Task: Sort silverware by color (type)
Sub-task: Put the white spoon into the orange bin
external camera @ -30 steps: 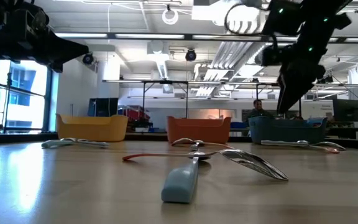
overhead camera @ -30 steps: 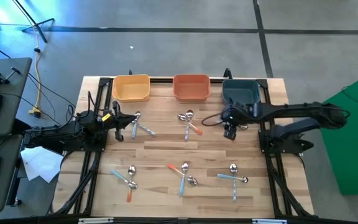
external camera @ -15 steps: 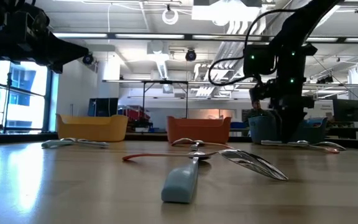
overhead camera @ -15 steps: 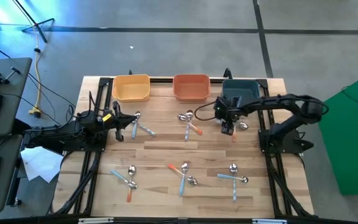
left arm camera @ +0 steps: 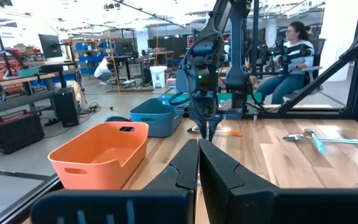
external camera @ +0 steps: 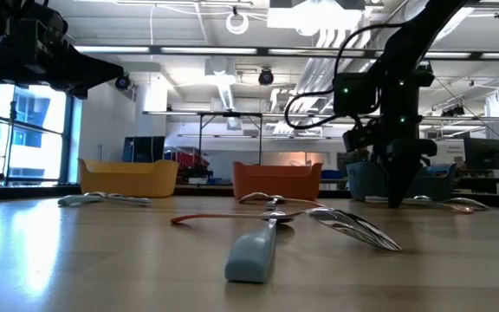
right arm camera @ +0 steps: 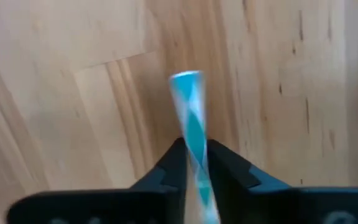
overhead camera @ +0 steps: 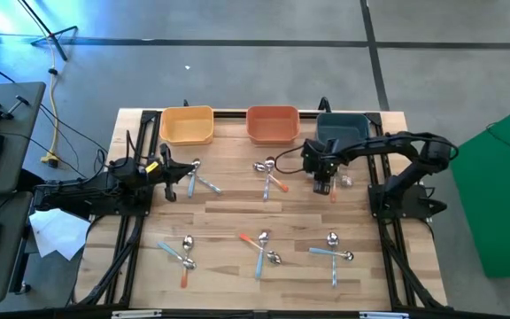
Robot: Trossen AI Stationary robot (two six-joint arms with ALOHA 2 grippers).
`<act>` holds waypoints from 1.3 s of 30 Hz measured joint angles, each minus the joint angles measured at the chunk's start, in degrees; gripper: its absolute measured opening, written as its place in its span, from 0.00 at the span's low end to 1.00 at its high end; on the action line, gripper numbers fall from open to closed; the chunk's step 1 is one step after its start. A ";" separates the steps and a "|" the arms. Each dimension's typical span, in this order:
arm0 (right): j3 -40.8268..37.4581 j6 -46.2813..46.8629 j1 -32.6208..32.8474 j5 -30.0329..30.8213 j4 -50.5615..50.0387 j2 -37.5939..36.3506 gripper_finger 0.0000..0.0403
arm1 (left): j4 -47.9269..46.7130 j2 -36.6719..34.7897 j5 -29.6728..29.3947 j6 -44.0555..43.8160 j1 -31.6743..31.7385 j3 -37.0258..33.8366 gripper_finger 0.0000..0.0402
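On wooden table [overhead camera: 237, 208], spoons [overhead camera: 259, 246] lie scattered.

table [overhead camera: 237, 213]: pale wood planks
yellow bin [overhead camera: 187, 125]: yellow
orange bin [overhead camera: 272, 123]: orange
teal bin [overhead camera: 343, 129]: dark teal
spoon handle [right arm camera: 191, 134]: light blue, between dark right end effector [right arm camera: 194, 163] fingers
spoons [overhead camera: 261, 246]: silver bowls; orange-red, blue handles

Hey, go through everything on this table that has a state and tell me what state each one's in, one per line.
Right gripper: shut on light blue spoon handle, down at the table.
Light blue spoon handle: pinched between the fingers.
Left gripper: shut, empty.
Yellow plastic bin: upright, nothing visible inside.
Orange plastic bin: upright, nothing visible inside.
Dark teal plastic bin: upright, contents unclear.
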 joint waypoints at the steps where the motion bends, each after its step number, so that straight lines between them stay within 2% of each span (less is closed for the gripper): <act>1: 0.12 -0.30 0.24 0.29 0.06 -0.31 0.06 | -0.04 0.00 0.00 -0.02 0.00 0.00 0.01; 4: 1.32 -1.53 0.87 1.36 -1.24 -1.22 0.03 | -0.02 0.00 0.00 -0.28 0.00 0.00 0.01; 7: 4.49 -1.80 1.29 3.69 -3.34 -1.76 0.05 | -0.17 0.00 0.00 -0.32 0.02 0.00 0.01; 11: 9.72 -1.53 2.18 5.38 -10.32 -1.68 0.04 | -0.24 0.00 0.00 0.42 0.02 0.00 0.01; 16: 19.54 -1.45 3.86 6.40 -14.45 -1.73 0.04 | -2.24 0.00 0.02 0.59 0.02 0.00 0.01; 21: 30.49 -1.54 4.27 7.75 -13.16 -0.13 0.04 | -4.50 0.03 0.04 1.30 0.02 0.00 0.01; 24: 37.81 -3.39 3.93 9.84 -12.50 4.30 0.04 | -4.31 0.00 0.04 2.10 0.02 0.00 0.01; 29: 52.23 -7.54 1.41 6.30 -14.65 15.60 0.04 | -4.33 0.02 0.06 2.09 0.02 0.00 0.01; 34: 67.17 -10.93 -1.72 6.35 -18.61 27.10 0.04 | -4.33 0.02 0.11 2.05 0.02 0.00 0.01; 39: 78.69 -10.92 -5.06 4.65 -21.29 35.86 0.05 | -4.31 0.02 0.12 1.45 0.02 0.00 0.01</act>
